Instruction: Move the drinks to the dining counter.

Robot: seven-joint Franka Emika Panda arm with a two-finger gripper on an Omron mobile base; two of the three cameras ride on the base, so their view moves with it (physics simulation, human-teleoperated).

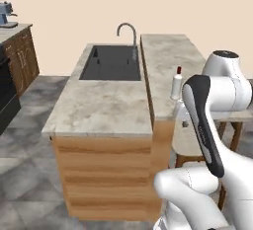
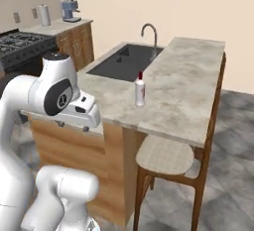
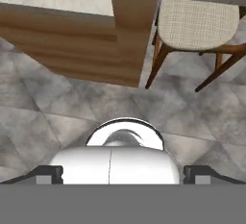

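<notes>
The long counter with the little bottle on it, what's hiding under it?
A wicker-seat stool sits tucked under the dining counter edge. Anything farther along under it is covered by the slab.

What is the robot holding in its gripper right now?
Nothing. In the hand view the gripper has empty space between its two dark finger tips, set wide apart. The small white bottle with a red cap stands alone on the raised beige marble dining counter.

text: none legible | labels: none | signs: none
</notes>
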